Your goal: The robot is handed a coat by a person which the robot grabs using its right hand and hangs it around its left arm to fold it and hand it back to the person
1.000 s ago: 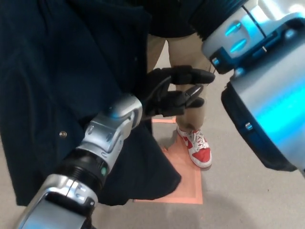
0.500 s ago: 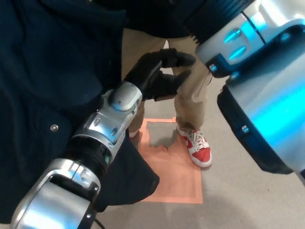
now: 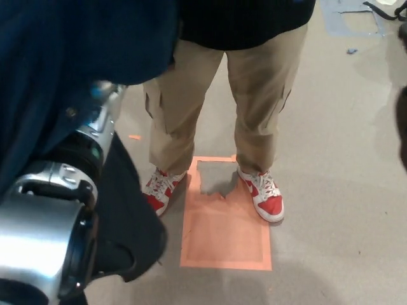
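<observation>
Head view. Since half a second ago the right arm has left the frame and the left arm (image 3: 48, 210) has swung out to 8 o'clock. The coat (image 3: 76, 38) now hangs over it, filling 10 o'clock and trailing down to 7. I judge the drape done, with the fold and the return still pending.

Left robot hand: buried under cloth, so I cannot tell whether it is spread or closed. Right robot hand: out of frame.

The person (image 3: 254, 95) stands at 12 o'clock, red shoes (image 3: 264, 197) flanking an orange floor mark (image 3: 226, 235) at 6. A dark blur (image 3: 402, 127) at 3 I cannot identify. The only obstacle I see is the cloth itself, which masks my view.
</observation>
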### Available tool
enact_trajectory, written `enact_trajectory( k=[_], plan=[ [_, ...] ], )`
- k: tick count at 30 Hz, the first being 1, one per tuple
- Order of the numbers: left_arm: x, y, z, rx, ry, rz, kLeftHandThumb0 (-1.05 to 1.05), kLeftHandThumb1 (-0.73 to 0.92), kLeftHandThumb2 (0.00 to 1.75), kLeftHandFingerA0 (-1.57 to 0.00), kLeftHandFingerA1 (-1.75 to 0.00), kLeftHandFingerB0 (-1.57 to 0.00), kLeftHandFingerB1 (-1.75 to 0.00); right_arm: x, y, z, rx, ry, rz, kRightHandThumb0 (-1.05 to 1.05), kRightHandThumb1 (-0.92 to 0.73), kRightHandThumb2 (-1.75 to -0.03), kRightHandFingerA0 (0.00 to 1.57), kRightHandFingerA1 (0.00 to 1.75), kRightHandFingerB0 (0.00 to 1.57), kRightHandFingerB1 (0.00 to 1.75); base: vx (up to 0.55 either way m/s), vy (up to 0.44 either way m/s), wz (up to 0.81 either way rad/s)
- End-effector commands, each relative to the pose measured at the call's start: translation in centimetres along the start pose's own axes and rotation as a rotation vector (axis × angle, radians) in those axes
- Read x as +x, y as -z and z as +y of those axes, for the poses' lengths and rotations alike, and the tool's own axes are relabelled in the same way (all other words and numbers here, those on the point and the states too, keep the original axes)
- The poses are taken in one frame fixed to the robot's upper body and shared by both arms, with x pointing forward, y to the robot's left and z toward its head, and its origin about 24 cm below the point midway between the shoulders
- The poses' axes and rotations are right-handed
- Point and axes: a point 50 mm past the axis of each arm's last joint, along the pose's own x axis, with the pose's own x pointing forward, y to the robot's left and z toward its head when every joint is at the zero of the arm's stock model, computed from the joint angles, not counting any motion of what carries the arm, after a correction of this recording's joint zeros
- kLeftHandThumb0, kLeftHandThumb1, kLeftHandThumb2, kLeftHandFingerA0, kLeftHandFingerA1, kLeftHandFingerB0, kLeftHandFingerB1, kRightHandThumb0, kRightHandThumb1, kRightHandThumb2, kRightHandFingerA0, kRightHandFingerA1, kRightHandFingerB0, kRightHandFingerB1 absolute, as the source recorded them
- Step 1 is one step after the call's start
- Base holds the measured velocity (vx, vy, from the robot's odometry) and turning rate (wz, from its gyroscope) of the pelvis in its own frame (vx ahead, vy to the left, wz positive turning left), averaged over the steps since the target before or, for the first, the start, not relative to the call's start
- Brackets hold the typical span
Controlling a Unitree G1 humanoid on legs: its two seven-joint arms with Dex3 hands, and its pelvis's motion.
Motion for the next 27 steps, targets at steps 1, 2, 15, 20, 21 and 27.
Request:
enact_trajectory(
  k=[1,2,15,20,21,27],
  plan=[
    [-0.4,-0.6,3.1,-0.087,-0.047,-0.055,-0.8,0.67,1.02,-0.07,-0.39,-0.06,-0.27,-6.2,2.6,-5.3,0.111,0.104,0.153,-0.34,-0.86,-0.65,1.2,0.65,1.13,0.69,0.0,0.0,0.0],
    [-0.5,-0.2,3.2,-0.096,-0.049,-0.05,-0.75,0.65,1.04,-0.04,-0.4,-0.03,-0.3,-7.2,3.3,-5.4,0.138,0.107,0.175,-0.32,-0.86,-0.65,1.22,0.64,1.1,0.71,0.0,0.0,0.0],
    [-1.1,0.9,4.6,-0.114,-0.082,-0.042,-0.77,0.65,1.02,-0.04,-0.43,-0.03,-0.31,-21.8,12.3,-1.6,0.257,0.189,0.575,-0.4,-0.79,-0.66,1.21,0.68,1.2,0.63,0.0,0.0,0.0],
    [-1.2,1.2,4.8,-0.126,-0.093,-0.037,-0.76,0.64,1.0,-0.07,-0.44,-0.01,-0.36,-27.8,14.1,3.5,0.33,0.123,0.719,-0.31,-0.84,-0.67,1.2,0.65,1.13,0.72,0.0,0.0,0.0],
    [-1.3,1.3,4.9,-0.128,-0.095,-0.038,-0.77,0.65,1.0,-0.11,-0.46,0.0,-0.36,-28.9,14.4,4.5,0.373,0.126,0.742,-0.28,-0.85,-0.66,1.18,0.64,1.13,0.7,0.0,0.0,0.0],
    [-1.5,1.2,5.7,-0.137,-0.112,-0.046,-0.37,0.48,1.05,0.0,-0.49,0.0,-0.48,-35.2,16.5,7.8,0.395,0.153,0.93,-0.24,-0.88,-0.66,1.16,0.65,1.1,0.75,0.0,0.0,0.0]
  ],
)
